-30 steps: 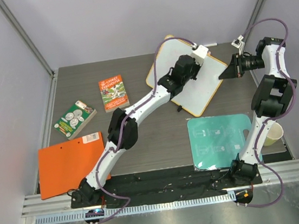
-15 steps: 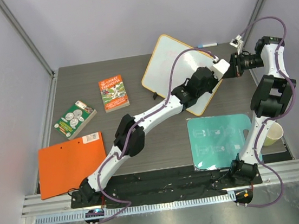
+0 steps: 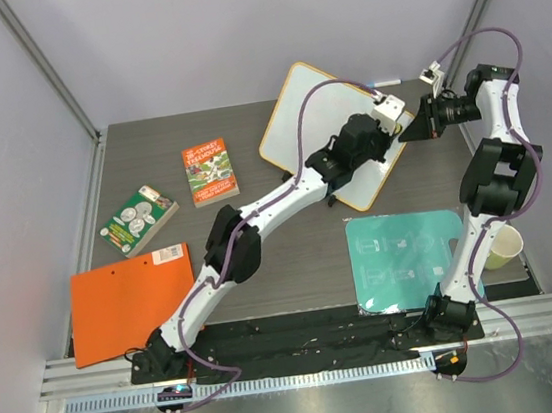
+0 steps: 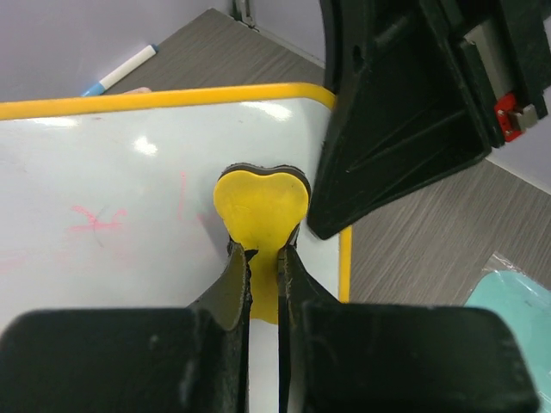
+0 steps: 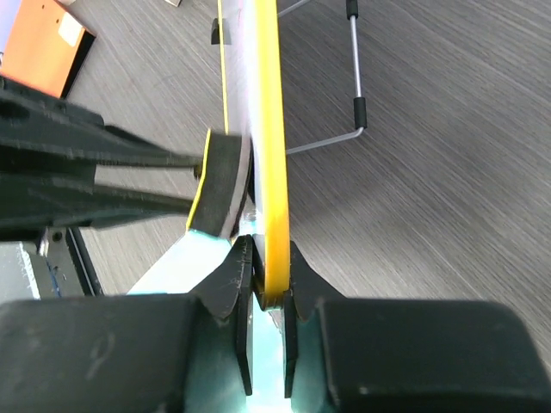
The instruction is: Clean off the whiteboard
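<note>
Two sets of jaws are at work on one board. My left jaws are nearly shut on a single yellow heart-shaped eraser (image 4: 261,198) with a dark pad under it. The pad is pressed against the white face of the large rectangular whiteboard with the thin orange-yellow rim (image 3: 310,112). My right jaws are pinched narrow on that rim at the board's right edge, one jaw on each side of it.

The whiteboard sits at the far side of the grey wood-grain desk (image 3: 282,256), right of the middle. A bent metal wire stand with black tips (image 5: 349,95) shows behind it. A few faint pink marks (image 4: 96,219) show on its face, left of the eraser.

One white marker with a blue cap (image 4: 120,69) lies on the desk just beyond the board's far edge. Two paperback books lie to the left, one orange and green (image 3: 210,171) and one green with round pictures (image 3: 138,219). One orange folder (image 3: 131,300) lies at the near left. One teal rectangular mat (image 3: 403,256) lies at the near right, with one pale paper cup (image 3: 504,247) just beside it.
</note>
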Controlling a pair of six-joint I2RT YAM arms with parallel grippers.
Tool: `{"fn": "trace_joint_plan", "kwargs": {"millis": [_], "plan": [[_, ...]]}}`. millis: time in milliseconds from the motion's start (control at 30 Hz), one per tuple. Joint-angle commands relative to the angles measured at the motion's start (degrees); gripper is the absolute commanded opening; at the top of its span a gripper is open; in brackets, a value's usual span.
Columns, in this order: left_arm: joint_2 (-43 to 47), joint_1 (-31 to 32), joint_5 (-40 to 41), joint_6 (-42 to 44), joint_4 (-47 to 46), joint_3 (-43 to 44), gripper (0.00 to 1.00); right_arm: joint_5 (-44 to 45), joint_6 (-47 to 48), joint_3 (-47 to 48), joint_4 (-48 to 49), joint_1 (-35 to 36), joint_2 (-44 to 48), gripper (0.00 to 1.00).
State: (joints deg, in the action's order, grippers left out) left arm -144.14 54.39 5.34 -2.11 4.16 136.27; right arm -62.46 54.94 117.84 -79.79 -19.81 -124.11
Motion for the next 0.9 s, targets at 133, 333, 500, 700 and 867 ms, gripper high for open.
{"fn": "trace_joint_plan", "kwargs": {"millis": [133, 333, 500, 700, 867], "plan": [[-4.4, -11.6, 9.2, -0.7, 4.9, 0.8, 0.00, 11.1, 12.0, 0.8, -6.4, 2.8, 2.7, 0.01], [-4.0, -13.2, 9.8, -1.6, 4.7, -1.4, 0.00, 12.3, 12.3, 0.6, -6.5, 2.8, 3.1, 0.01], [-2.3, -11.2, 5.1, -0.7, 3.3, -3.9, 0.00, 11.8, 12.3, 0.8, -6.5, 2.8, 2.7, 0.01], [-0.9, -1.8, 4.4, 6.8, 2.3, -6.5, 0.00, 11.7, 12.4, 1.0, -6.5, 2.9, 2.5, 0.01], [-0.2, 4.1, 2.6, 6.9, 1.6, -7.2, 0.00, 11.9, 12.5, 0.7, -6.5, 2.9, 2.6, 0.01]]}}
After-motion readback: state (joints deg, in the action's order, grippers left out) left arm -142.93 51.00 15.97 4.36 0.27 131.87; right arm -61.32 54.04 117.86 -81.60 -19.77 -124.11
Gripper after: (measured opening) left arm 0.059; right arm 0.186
